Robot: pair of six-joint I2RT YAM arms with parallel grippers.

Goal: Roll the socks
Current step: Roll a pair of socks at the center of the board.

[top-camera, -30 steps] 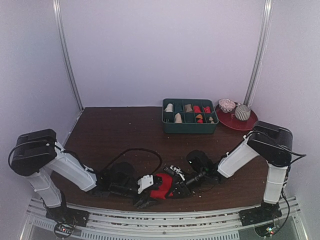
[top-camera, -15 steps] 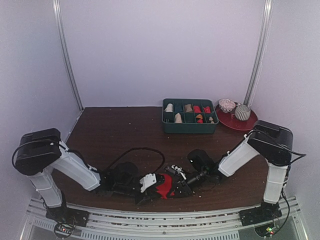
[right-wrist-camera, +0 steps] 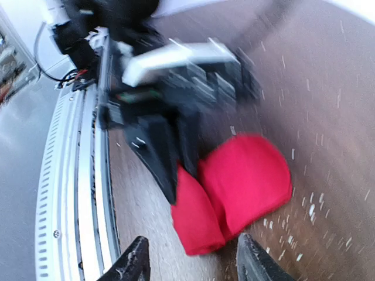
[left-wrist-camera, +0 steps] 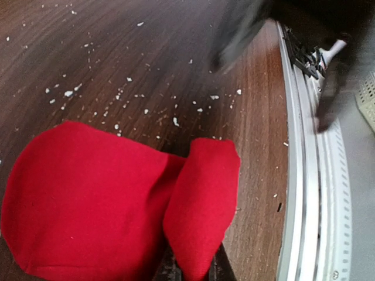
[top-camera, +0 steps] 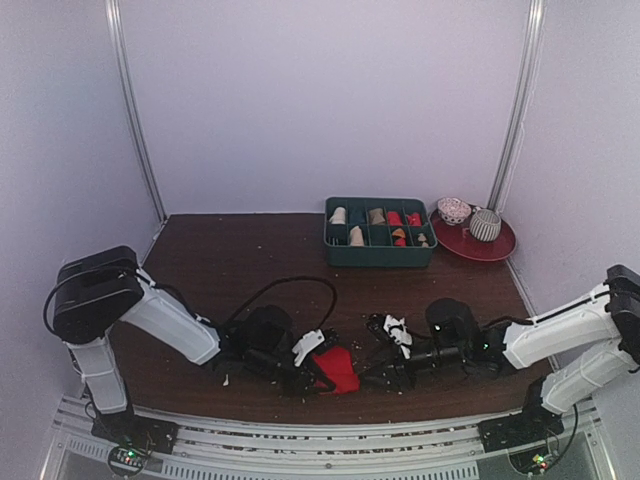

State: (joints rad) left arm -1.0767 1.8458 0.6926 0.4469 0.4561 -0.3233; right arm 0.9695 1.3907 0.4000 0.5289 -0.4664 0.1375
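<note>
A bright red sock [top-camera: 340,368] lies folded near the table's front edge. My left gripper [top-camera: 318,368] is shut on it. In the left wrist view one folded flap of the red sock [left-wrist-camera: 202,199] runs down between the left gripper's [left-wrist-camera: 193,272] closed jaws, and the rest spreads to the left. My right gripper [top-camera: 378,372] sits just right of the sock, open and holding nothing. In the right wrist view the sock [right-wrist-camera: 246,181] lies beyond the right gripper [right-wrist-camera: 193,263], whose fingertips [right-wrist-camera: 133,260] stand wide apart. The left gripper's dark fingers [right-wrist-camera: 167,158] pinch the sock's near fold.
A green compartment tray [top-camera: 380,259] with small rolled bundles stands at the back right. Beside it a red plate [top-camera: 500,248] carries a bowl [top-camera: 453,210] and a patterned cup [top-camera: 485,224]. A black cable [top-camera: 290,288] loops behind the left gripper. White crumbs dot the wood. A metal rail [left-wrist-camera: 304,175] borders the near edge.
My right gripper has opened and pulled back to the right, away from the sock. My left gripper has shut on the red sock and shifted slightly right.
</note>
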